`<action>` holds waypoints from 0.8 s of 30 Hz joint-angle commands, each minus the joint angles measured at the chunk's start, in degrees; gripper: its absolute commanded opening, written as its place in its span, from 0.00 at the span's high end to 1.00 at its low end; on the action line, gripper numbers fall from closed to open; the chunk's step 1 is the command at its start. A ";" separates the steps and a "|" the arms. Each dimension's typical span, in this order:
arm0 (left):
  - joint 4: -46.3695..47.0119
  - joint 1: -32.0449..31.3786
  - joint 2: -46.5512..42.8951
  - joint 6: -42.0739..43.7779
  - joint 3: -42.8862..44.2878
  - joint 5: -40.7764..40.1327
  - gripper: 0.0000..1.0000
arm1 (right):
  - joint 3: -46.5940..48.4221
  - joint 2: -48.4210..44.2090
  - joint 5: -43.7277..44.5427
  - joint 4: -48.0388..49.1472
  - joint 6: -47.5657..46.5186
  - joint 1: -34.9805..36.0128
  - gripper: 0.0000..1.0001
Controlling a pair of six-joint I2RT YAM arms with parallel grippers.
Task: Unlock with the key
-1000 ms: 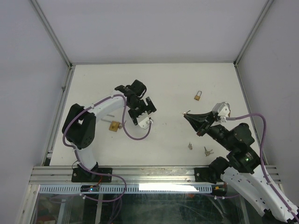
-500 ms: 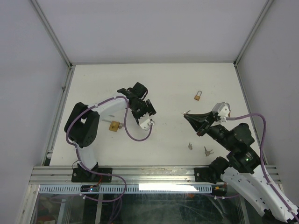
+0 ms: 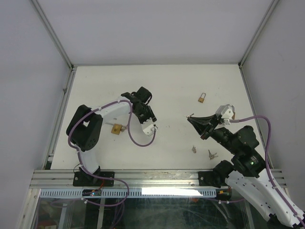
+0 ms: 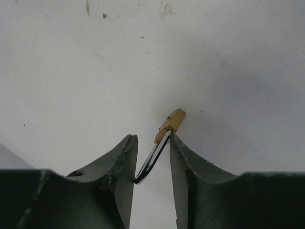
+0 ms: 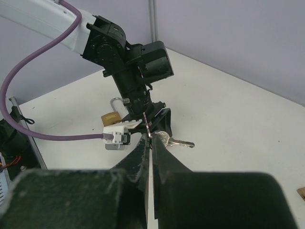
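Observation:
My left gripper (image 4: 151,139) is closing on the shackle of a small brass padlock (image 4: 172,121). The shackle lies slantwise between the two fingers and the brass body sticks out past the tips, edge-on, above the white table. In the top view the left gripper (image 3: 152,116) sits left of centre, and the padlock between its fingers is hidden there. My right gripper (image 5: 151,138) is shut on a silver key (image 5: 180,142) and its thin ring. It hovers right of centre (image 3: 192,117), tips toward the left gripper (image 5: 161,121).
A second brass padlock (image 3: 116,128) lies on the table by the left arm and shows in the right wrist view (image 5: 110,118). A third padlock (image 3: 202,98) lies at the back right. Two loose keys (image 3: 193,149) (image 3: 211,153) lie near the right arm's base.
The left wrist has come down a little. The right arm and its key have not moved.

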 commanded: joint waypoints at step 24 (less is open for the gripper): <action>-0.84 -3.34 -3.13 -7.47 5.90 2.49 1.00 | 0.95 -1.50 1.74 1.85 1.13 -0.10 1.00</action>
